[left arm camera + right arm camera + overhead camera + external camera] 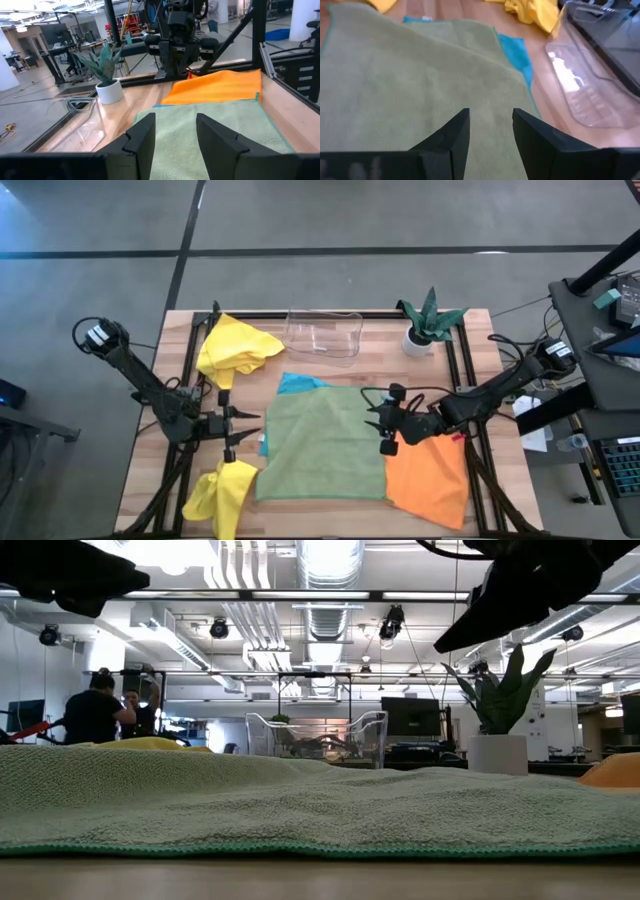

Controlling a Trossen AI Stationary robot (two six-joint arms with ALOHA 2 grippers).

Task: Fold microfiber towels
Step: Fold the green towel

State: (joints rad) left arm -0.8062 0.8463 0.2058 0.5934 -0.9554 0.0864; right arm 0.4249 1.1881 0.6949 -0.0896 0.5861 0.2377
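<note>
Left gripper (pixel 232 430) hovers at the sage green towel's (pixel 325 445) left edge, jaws parted with nothing between them; 2 yellow towels — one (pixel 236 348) at the back left, one (pixel 222 495) at the front left. Clear plastic tray (pixel 324 335) at the table's (pixel 150 470) back edge looks empty; plant (pixel 428 320) to its right. Right gripper (pixel 383 423) parted, empty, over the green towel's right edge, turquoise towel (pixel 297 384) peeking out behind, orange towel (pixel 430 480) front right — 2 people stand in the room behind.
</note>
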